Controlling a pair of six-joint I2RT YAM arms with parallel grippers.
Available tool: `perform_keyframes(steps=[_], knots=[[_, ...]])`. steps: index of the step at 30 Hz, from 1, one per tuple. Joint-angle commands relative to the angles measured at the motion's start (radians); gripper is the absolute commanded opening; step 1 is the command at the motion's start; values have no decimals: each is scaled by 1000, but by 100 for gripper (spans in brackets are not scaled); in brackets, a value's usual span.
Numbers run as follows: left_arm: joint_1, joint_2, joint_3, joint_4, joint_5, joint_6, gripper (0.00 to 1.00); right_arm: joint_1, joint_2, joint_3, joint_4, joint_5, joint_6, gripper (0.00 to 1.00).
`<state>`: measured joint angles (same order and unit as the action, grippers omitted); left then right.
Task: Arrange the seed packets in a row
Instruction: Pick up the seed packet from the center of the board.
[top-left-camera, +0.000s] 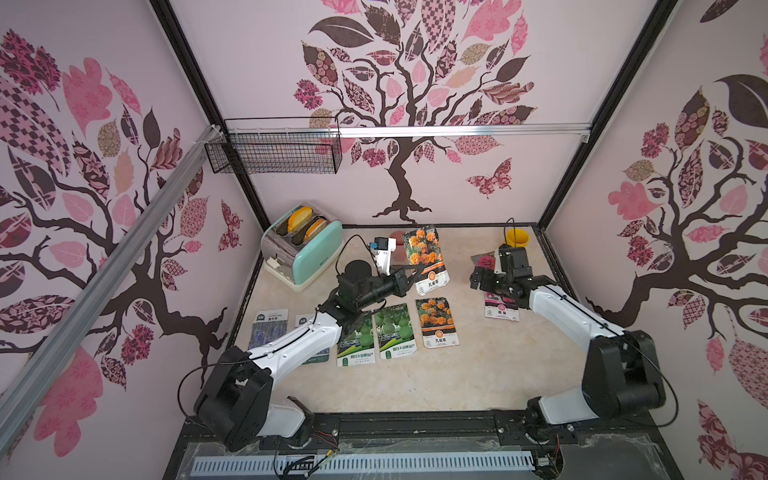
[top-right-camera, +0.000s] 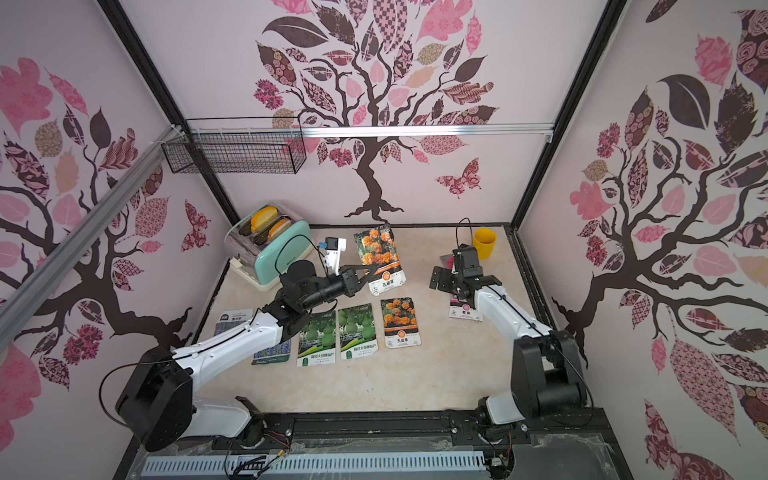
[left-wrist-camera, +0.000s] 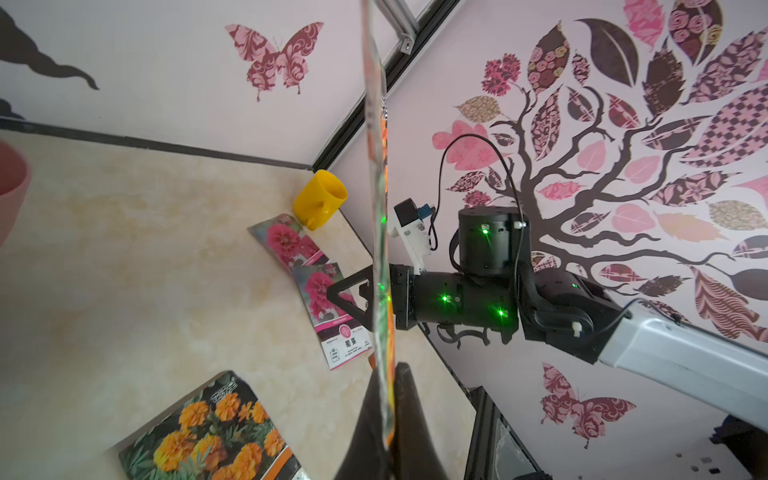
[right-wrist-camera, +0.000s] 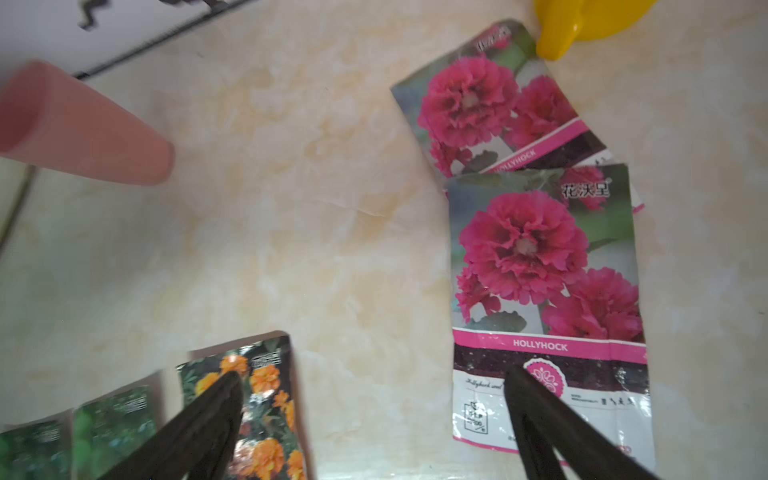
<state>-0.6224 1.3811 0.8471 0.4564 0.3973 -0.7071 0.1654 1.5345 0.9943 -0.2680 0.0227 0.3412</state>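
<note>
Flat packets (top-left-camera: 439, 322) show marigolds, gourds, hollyhocks, perhaps lavender.

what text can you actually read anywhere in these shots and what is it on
"HOLLYHOCK": pink band on both glossy magenta-flower seed packets, near and far.
"孔雀草": white strip of the flat orange marigold packet and of the marigold packet in the left gripper.
Too small or blurred: print on the two green gourd packets, the purple lavender packet, the brand on the mint-green toaster.

Free tabletop (top-left-camera: 457, 382) in front; toaster (top-left-camera: 305, 249), yellow cup (top-left-camera: 517, 239), perhaps pink cup (right-wrist-camera: 83, 124) stand behind
</note>
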Motion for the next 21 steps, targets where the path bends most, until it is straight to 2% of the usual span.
perform_keyframes(steps=[1, 4, 10, 21], knots=[[-2, -9, -23, -20, -9, 38, 0, -5, 86, 74, -39, 131, -38, 99], [-3, -18, -47, -12, -7, 50, 0, -40, 156, 110, -55, 141, -42, 99], [-2, -6, -60, 8, 4, 64, 0, -132, 272, 175, -86, 82, -59, 99], [-1, 33, -49, 6, 20, 69, 0, -136, 500, 350, -310, 38, -146, 99]])
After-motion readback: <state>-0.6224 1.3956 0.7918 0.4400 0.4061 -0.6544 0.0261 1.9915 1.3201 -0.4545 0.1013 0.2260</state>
